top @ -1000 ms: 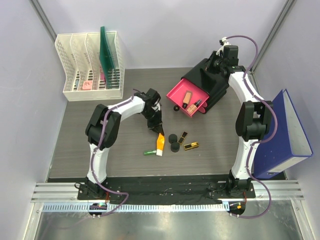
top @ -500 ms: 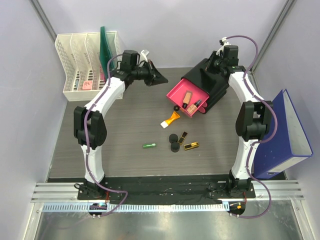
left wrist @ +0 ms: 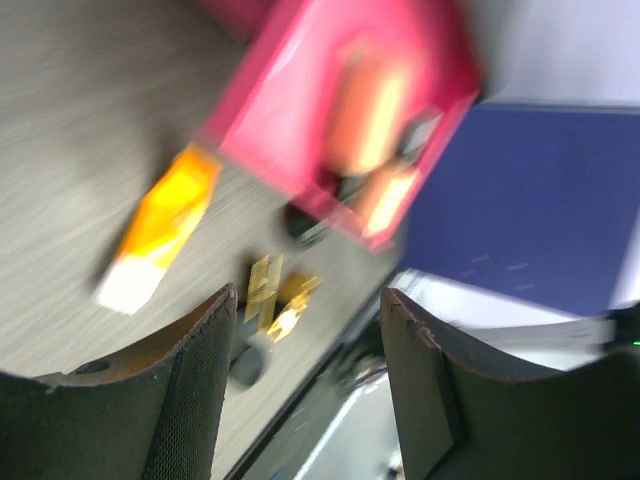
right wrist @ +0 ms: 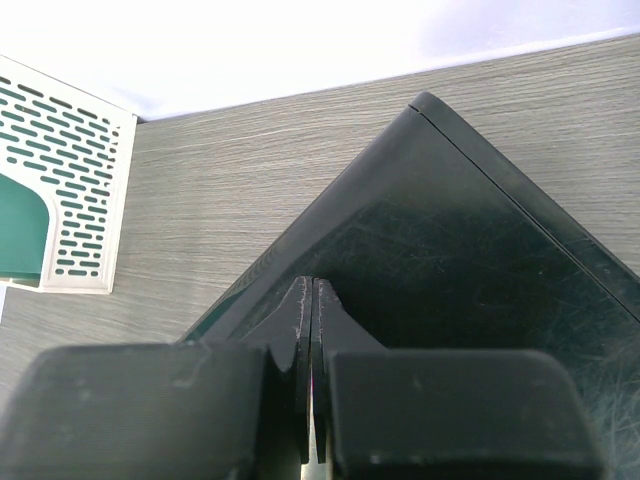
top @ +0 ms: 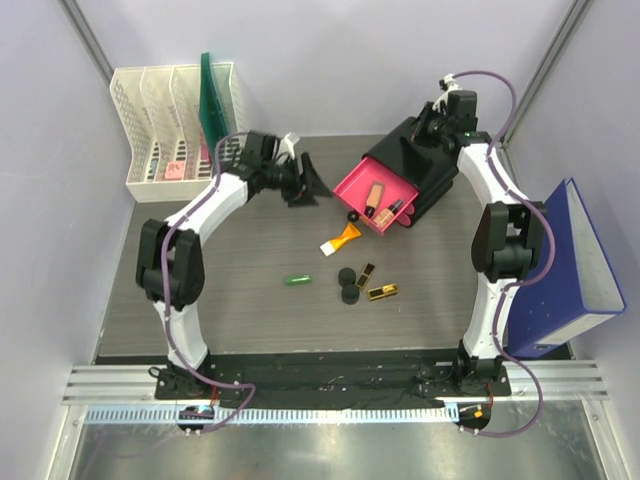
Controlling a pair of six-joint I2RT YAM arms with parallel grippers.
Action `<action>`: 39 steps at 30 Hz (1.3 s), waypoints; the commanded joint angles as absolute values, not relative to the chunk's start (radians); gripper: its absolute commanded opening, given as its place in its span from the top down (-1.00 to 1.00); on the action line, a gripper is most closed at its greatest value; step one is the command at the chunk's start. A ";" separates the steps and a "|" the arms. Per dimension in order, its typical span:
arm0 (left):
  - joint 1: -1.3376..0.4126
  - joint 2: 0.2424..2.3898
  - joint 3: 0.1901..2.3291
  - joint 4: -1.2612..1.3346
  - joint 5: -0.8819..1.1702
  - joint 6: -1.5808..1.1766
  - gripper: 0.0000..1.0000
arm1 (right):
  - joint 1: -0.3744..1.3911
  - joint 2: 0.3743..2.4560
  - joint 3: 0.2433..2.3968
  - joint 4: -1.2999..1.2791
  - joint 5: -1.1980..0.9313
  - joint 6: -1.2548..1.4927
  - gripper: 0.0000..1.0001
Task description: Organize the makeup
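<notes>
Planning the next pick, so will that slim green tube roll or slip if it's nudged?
Probably rolls: the green tube looks round and lies on its side on the flat table. Likely light and easily knocked away, being so slim.

The capped tube (left wrist: pixel 155 235) is laid on the surface (left wrist: pixel 70 110) ahead of the left fingers (left wrist: pixel 195 400), toward their left. The drawer (left wrist: pixel 290 110) is set farther ahead, with two bottles (top: pixel 375 196) held in it. The sticks (left wrist: pixel 272 300) are seen beyond the gap between those fingers. The box (right wrist: pixel 450 260) is found directly under the right fingers (right wrist: pixel 300 330).
</notes>
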State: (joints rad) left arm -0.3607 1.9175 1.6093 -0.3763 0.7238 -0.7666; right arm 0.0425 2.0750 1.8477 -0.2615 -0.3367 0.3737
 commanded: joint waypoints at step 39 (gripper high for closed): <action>-0.612 2.126 1.460 -0.428 0.367 -0.345 0.22 | 0.037 2.215 1.767 -0.589 -0.279 0.337 0.98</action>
State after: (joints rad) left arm -0.5617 2.1414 1.5360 -0.3973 0.4110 -0.4088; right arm 0.0414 2.0823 1.8523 -0.2577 -0.3576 0.3809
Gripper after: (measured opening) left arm 0.428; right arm 0.015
